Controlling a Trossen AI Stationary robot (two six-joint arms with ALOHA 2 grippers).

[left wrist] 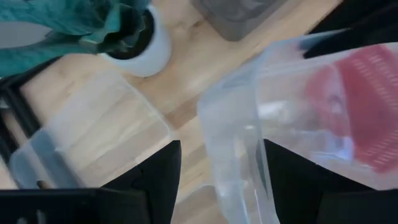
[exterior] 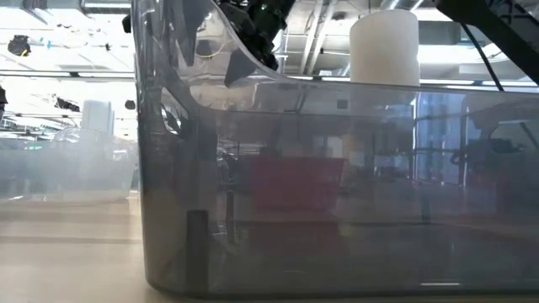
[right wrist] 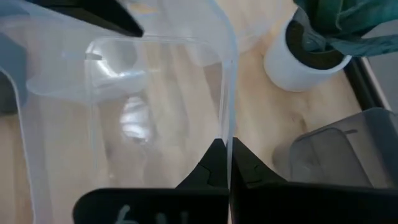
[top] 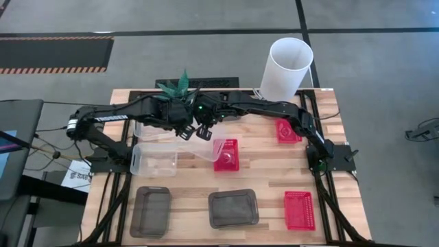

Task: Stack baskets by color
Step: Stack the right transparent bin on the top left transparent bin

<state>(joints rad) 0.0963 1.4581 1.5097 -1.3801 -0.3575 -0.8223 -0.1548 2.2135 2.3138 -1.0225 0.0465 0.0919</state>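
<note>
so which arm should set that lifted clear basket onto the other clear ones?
Left, probably. The right gripper is shut on the lifted clear basket's wall; the left gripper already straddles its rim, open. The clear baskets on the table lie just beside.

The worktop (top: pixel 260 147) is pale striped wood. Three red mesh baskets (top: pixel 299 209) lie on it, with three smoky grey ones (top: pixel 233 208) and clear whitish ones (top: pixel 153 159) (one shows red through its wall). The cylinder (top: pixel 286 68) is white; the white pot (right wrist: pixel 303 59) carries teal-green leaves.
</note>
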